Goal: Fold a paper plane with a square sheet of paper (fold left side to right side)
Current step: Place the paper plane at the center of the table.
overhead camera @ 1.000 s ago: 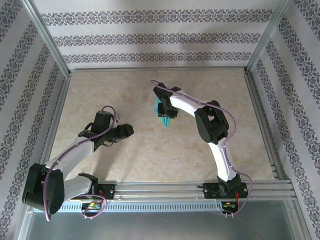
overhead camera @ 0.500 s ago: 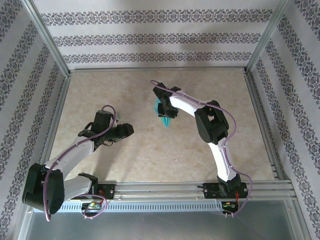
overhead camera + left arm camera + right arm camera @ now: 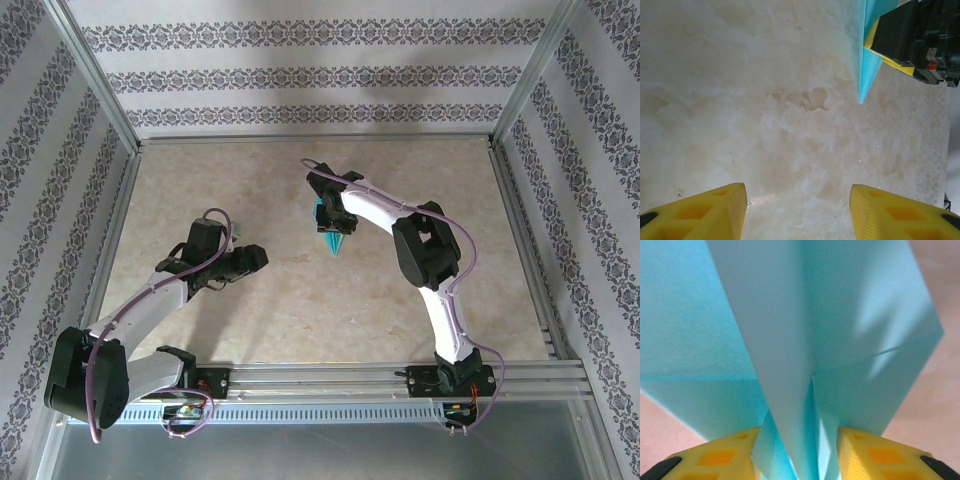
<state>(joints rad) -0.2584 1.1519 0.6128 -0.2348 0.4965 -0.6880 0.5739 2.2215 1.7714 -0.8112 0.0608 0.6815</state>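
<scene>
A pale, marbled tabletop spreads beneath my left claw, with a faint brownish stain on it just ahead. Far beyond my right claw stands a wall papered in dark flowered bands, and like walls flank me on either side. Behind both claws a metal rail edges the table.

Right gripper and held paper plane rose slightly; possibly turned a touch.
</scene>
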